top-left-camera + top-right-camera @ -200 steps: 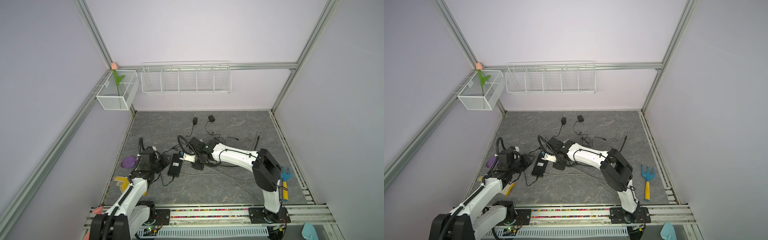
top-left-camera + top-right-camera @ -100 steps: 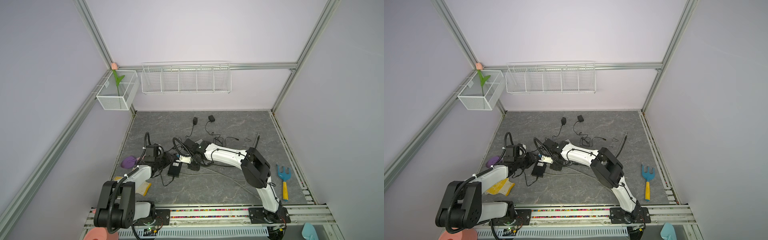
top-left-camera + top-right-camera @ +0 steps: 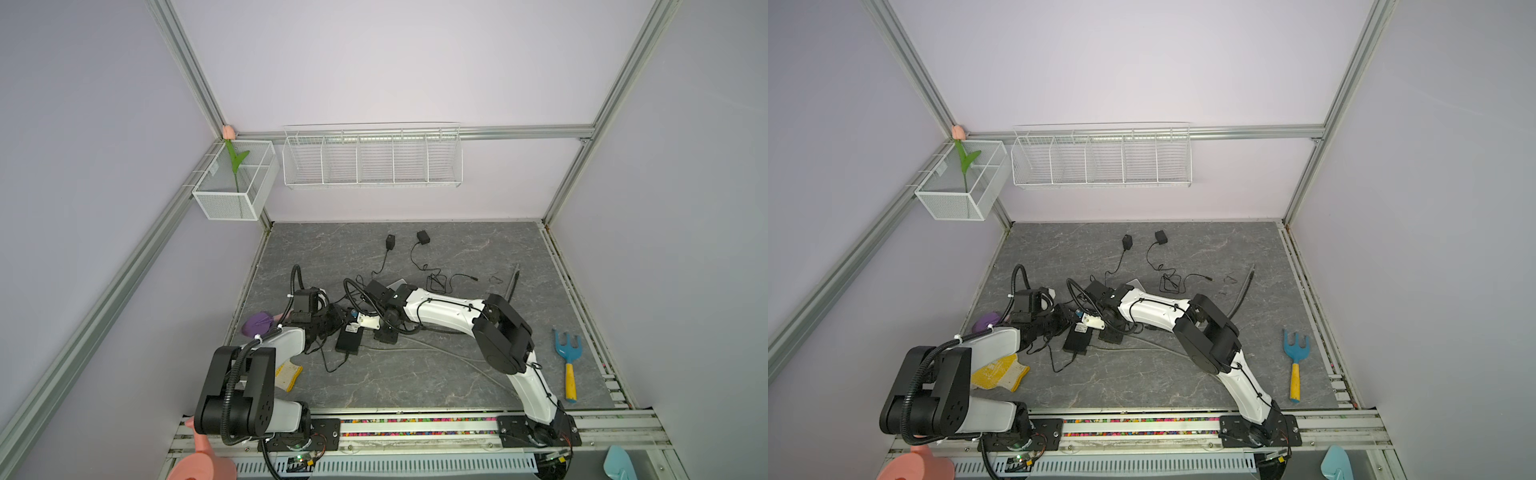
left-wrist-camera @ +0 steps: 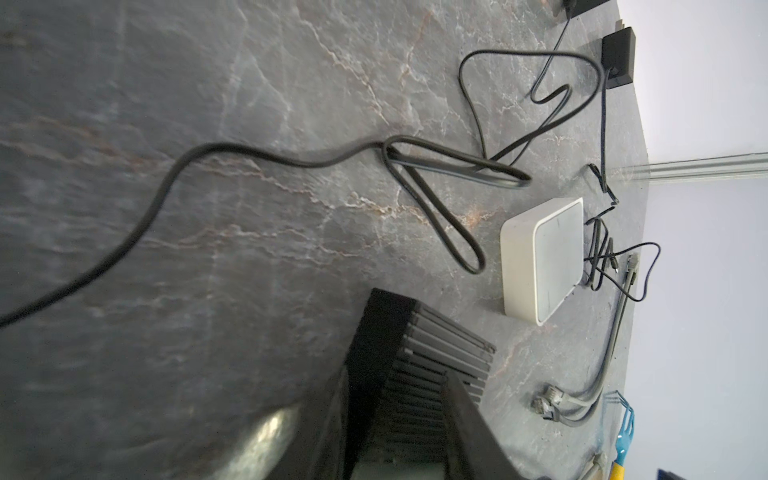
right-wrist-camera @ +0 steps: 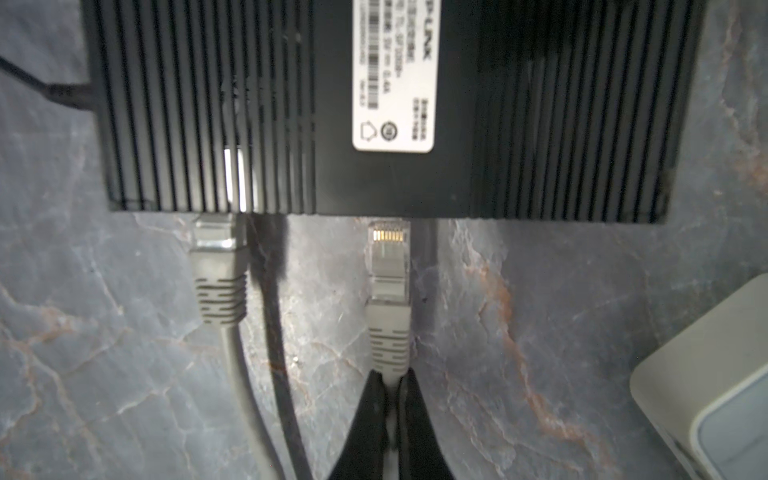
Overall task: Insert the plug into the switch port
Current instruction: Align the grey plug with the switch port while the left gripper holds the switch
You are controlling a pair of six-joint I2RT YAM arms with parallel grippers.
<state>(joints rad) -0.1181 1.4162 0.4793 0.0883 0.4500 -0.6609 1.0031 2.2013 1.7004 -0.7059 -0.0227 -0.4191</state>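
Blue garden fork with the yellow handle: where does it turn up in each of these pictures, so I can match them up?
A top view: blue fork lies near the right edge of the table.
A top view: blue fork in the same spot, by the right edge.
Left wrist: blue fork partly seen at a corner of the picture.
Right wrist: not in it.
Shared landmark: the grey marbled table, in all four.

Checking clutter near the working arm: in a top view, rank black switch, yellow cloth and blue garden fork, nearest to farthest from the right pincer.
1. black switch, just left of the right pincer holding the grey plug.
2. yellow cloth, front left.
3. blue garden fork, far right edge.
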